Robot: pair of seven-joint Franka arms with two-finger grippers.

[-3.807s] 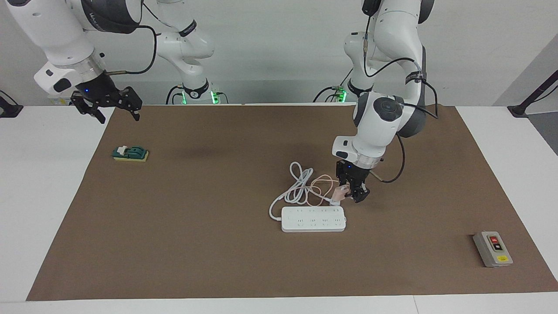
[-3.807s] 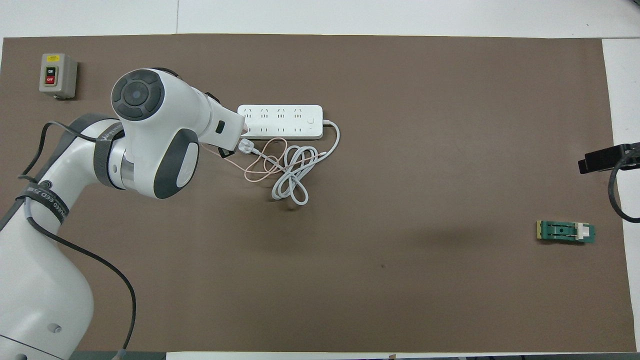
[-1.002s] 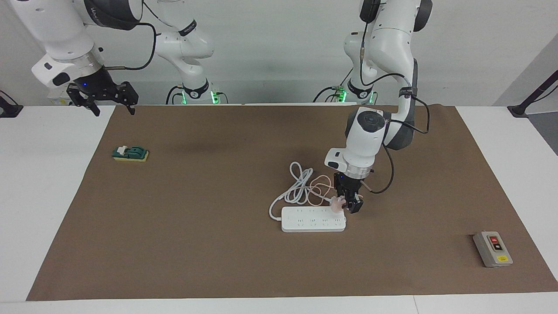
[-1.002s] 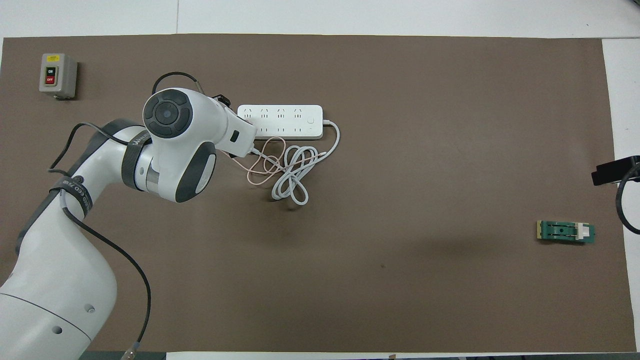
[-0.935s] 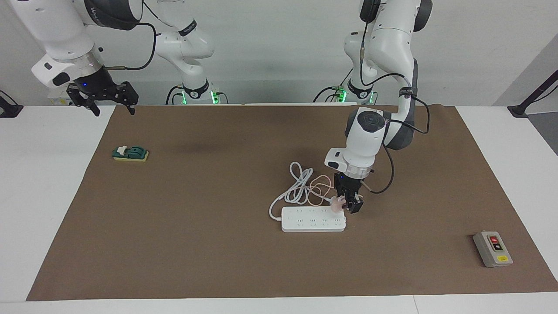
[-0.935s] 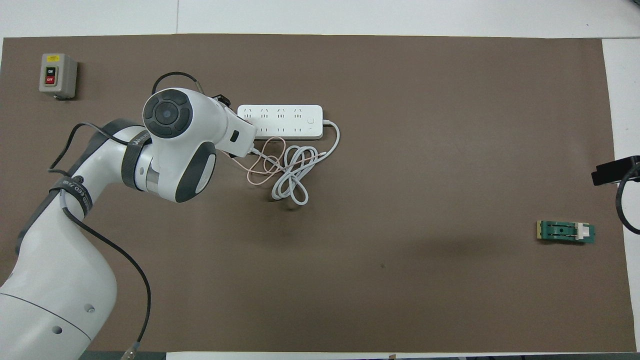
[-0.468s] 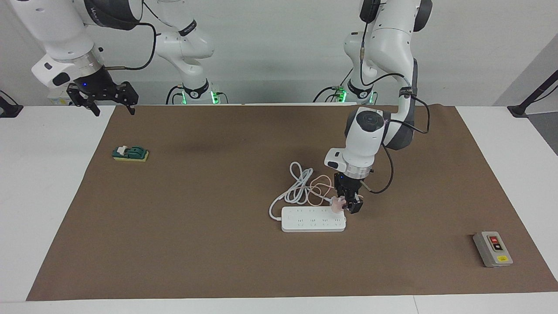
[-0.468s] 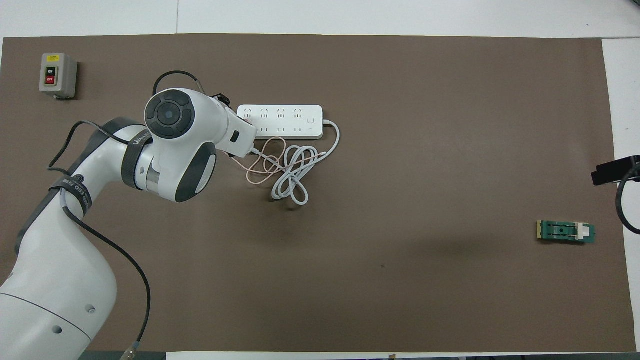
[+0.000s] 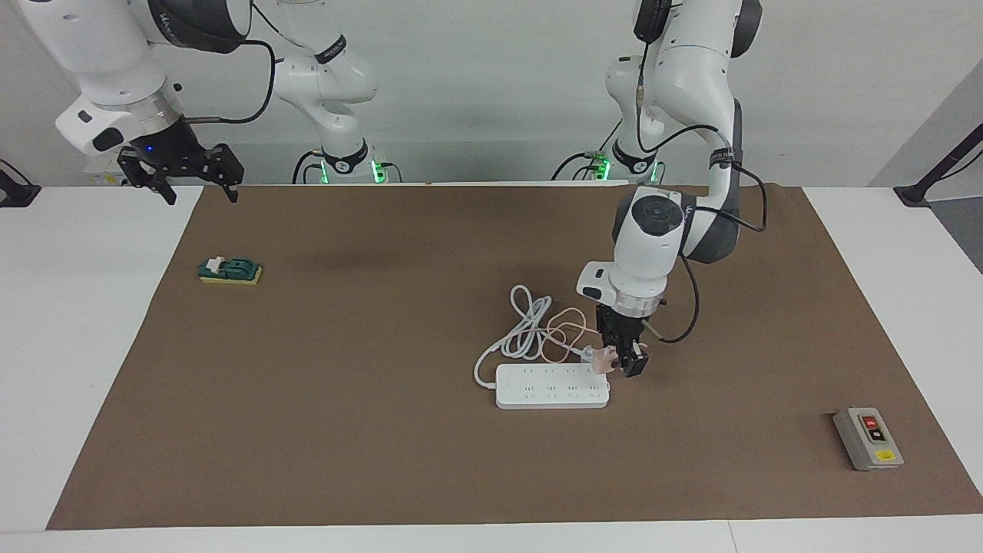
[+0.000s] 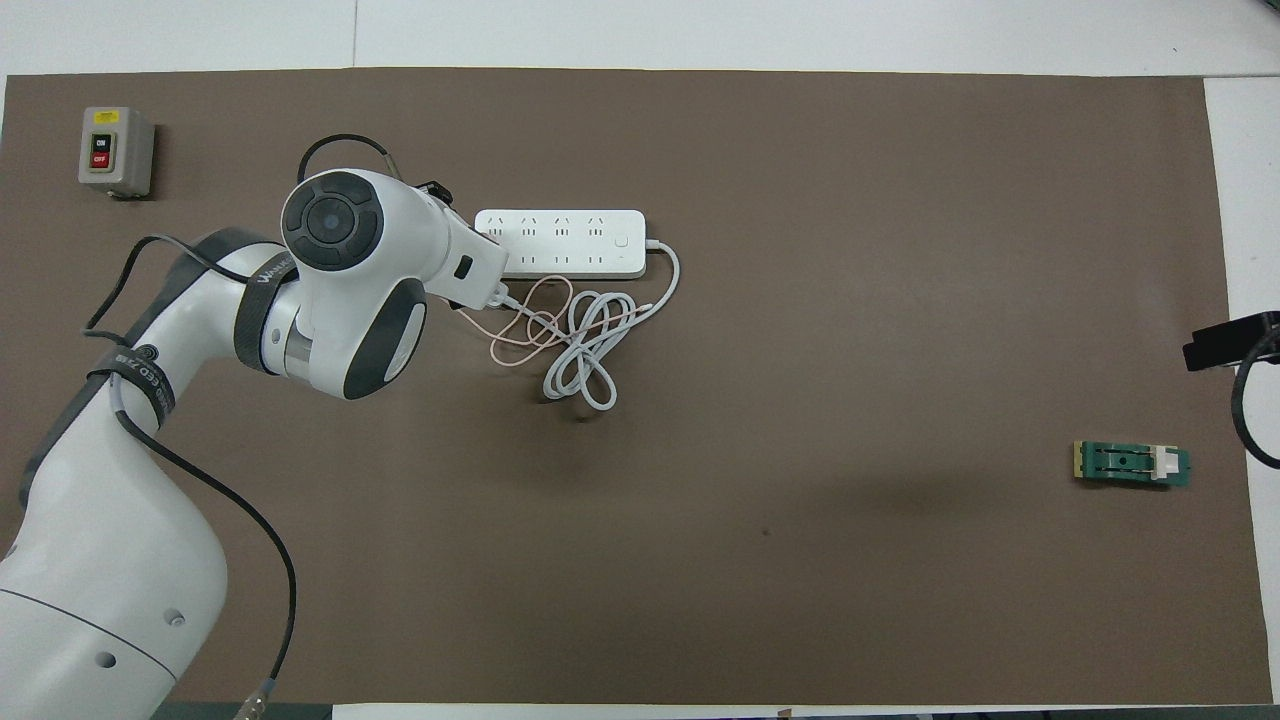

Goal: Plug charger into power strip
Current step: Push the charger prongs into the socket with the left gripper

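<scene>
A: Where is the left gripper (image 9: 623, 361)?
B: Low over the end of the power strip (image 9: 551, 386) that lies toward the left arm's end of the surface (image 9: 61, 307). It is clamped on the charger (image 9: 605, 358), the small pale pink cube.

A: Is the charger seated in a socket?
B: I cannot tell. It sits at the strip's edge nearer to the robots, at or just above the top face. In the overhead view the arm's wrist covers that spot.

A: And its cable?
B: The thin pink cable (image 10: 522, 325) loops on the brown mat (image 10: 800, 300) beside the strip, on the side nearer to the robots, tangled with the thick white cord (image 10: 590, 345), which is coiled there and joins the strip at the end toward the right arm.

A: The right gripper (image 9: 198, 178)?
B: That arm waits, raised above the middle of the mat's side edge at its own end of the surface, fingers spread apart, holding nothing.

A: Anything else out there?
B: A green block (image 9: 230, 269) lies on the mat near the right arm's end. A grey box (image 9: 868, 438) with red and black buttons sits toward the left arm's end, farther from the robots than the strip.
</scene>
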